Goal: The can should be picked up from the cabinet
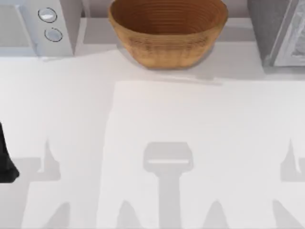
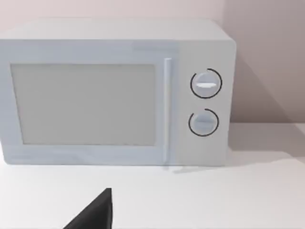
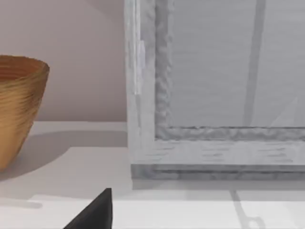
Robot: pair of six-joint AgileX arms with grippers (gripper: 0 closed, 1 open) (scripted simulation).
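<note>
While both arms hang back at the near edge, nothing is in hand yet. My left arm (image 1: 6, 162) sits low at the table's left side, and its gripper faces the microwave (image 2: 119, 93) dead ahead; whether those fingers are apart or together, I cannot tell. Same story for the right gripper, which looks straight at the cabinet (image 3: 214, 95), basket (image 3: 19, 105) off to one side of it. No can is visible from here; by the task it should be in that cabinet. Judging ahead: a can ought to be light, stiff, rather slick, so grip it around the middle of its side wall, fingers square
</note>
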